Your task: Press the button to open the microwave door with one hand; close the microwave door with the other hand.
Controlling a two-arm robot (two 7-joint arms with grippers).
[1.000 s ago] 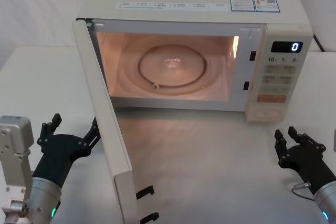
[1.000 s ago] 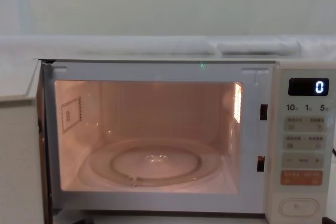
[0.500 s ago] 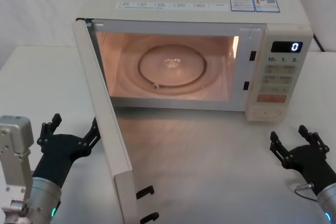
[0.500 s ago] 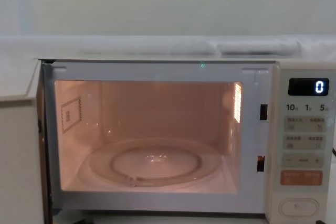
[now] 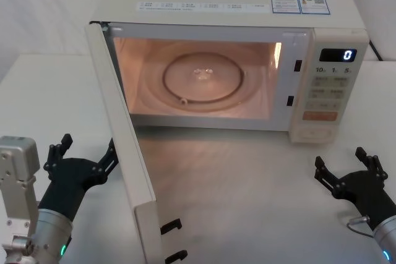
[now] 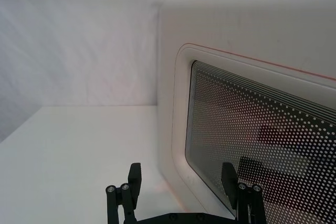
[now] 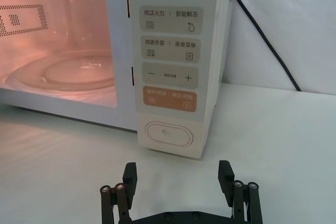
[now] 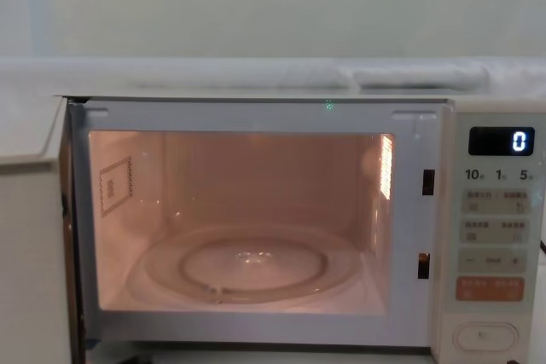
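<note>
Nearest the robot, the left gripper [image 5: 83, 153] sits low on the left side of the table [image 5: 247, 196], its fingers spread apart, just beside the outer face of the microwave door [image 5: 120, 146]. In the left wrist view the fingertips [image 6: 135, 174] bracket the near edge of the door's dotted dark window [image 6: 262, 140]; whether they touch the door cannot be told.

On the right, the right gripper [image 5: 348, 168] hovers low over the table with its fingers spread wide, well short of the control panel [image 5: 328, 91] and aimed toward it.

The microwave door stands wide open, hinged at the left edge of the microwave [image 5: 235, 10]. Its long axis runs from the hinge at the far left toward the robot, and the free edge with two dark latch hooks [image 5: 171, 227] points at the near side.

Farther back, the lit cavity [image 8: 243, 219] shows the round glass turntable [image 8: 247, 266]. The button [image 7: 168, 134] lies at the bottom of the control panel on the right, its long axis left to right, under the orange button [image 7: 169, 98]. The display [image 8: 501, 141] at the top reads 0.
</note>
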